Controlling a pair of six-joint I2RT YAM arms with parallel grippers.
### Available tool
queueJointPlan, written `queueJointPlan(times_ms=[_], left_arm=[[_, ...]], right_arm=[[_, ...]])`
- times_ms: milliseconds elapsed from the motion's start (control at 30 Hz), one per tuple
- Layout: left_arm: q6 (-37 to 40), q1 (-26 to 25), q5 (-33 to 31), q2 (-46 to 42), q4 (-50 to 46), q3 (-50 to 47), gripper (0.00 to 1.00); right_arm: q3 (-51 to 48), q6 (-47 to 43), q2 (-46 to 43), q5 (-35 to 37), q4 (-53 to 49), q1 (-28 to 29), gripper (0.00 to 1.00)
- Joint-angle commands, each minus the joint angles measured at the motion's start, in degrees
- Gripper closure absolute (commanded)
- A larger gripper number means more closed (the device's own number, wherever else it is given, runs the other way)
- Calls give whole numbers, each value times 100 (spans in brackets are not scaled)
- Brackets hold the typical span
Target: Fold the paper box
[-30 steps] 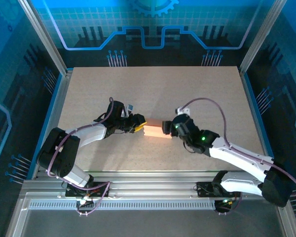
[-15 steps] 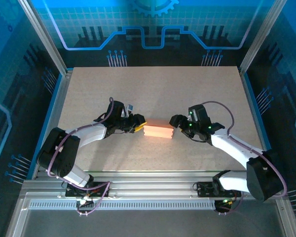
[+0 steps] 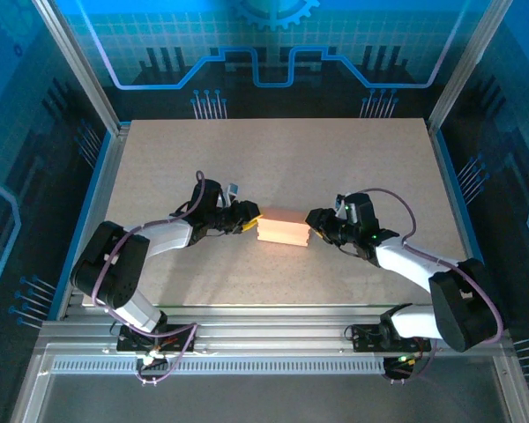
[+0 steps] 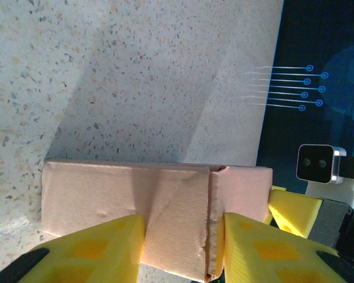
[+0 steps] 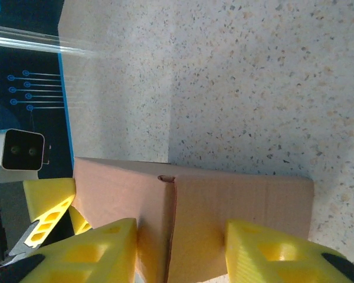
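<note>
Left jaws: the left gripper (image 4: 184,230) had its yellow fingers (image 4: 88,250) part-way apart. The paper box (image 4: 135,191) ran across the gap and behind both tips. Whether it was clamped, I couldn't tell.
Right jaws: the right gripper (image 5: 181,233) also stood part-way apart over the box's near edge, its grip just as unclear.
Box: salmon-orange, a flat block with a seam down its face. It sat between the grippers, one close against each end.
Table: the speckled beige table (image 3: 247,150) carried the box near its middle.
</note>
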Motion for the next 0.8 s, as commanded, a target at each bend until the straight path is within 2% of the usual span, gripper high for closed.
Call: queueJointPlan(times_ms=[0,333,433,500,600,667,767], left_arm=[[148,-37,-200,438,-715,-372,62],[338,-39,-257,395,-633,-599,72],[377,-37,-305,404,-635,-668,72],[377,-45,-349,390,-634,-700,69],[374,-43,-367,347,-658,-679,68],[392,-44,-371,309,-717,-623,67],[454,-40,-376,255,-869,-501,66]], right_arm=[[-246,-193,194,85,-395,-1,65],[-284,-454,-88,52,-406,6,79],[-239,-634,-266,140,-577,25,78],[-158,-825,-411,233,-744,41,68],[93,-1374,-634,464,-1183,85,43],[362,-2151,-749,691,-1589,164,33],[932,-3730,-851,1295,-2395,401,26]])
